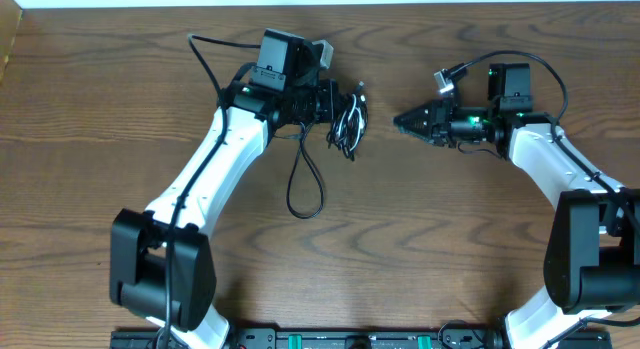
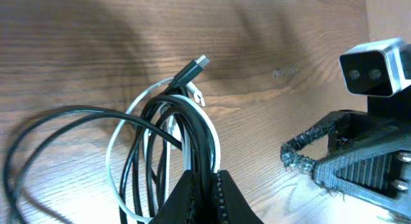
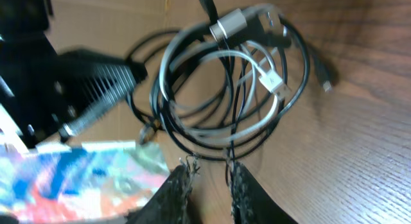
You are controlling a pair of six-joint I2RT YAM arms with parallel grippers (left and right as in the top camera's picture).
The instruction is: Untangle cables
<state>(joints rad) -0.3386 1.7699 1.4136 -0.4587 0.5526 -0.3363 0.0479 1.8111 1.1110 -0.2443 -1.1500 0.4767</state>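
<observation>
Brown wood-grain table (image 1: 480, 249) fills the overhead view. Your left end effector (image 1: 335, 102) is clamped shut on the cables (image 1: 350, 124), a bunched knot of black and white cords just ahead of its tips. One long black loop (image 1: 305, 189) trails from the knot back alongside that arm. Your right end effector (image 1: 403, 120) points at the knot from the opposite side, near it but apart.

Left wrist view: the closed fingers (image 2: 186, 198) pinch several black strands and a white one together. A metal-tipped plug (image 2: 192, 70) sticks out at the far end of the bundle, straight ahead of the tips.

Right wrist view: the right end effector (image 3: 210, 176) has its jaws narrowly apart and appears to hold nothing. The coils hang directly ahead, with a white plug (image 3: 273, 79) ahead and slightly to the right. A thin black strand runs toward the gap; contact cannot be told.

To do this step well, you would likely pick a single outer strand or a plug end, not the whole coil. Close on it alone, then draw it away from the left grip slowly so loops slide free rather than tighten.
</observation>
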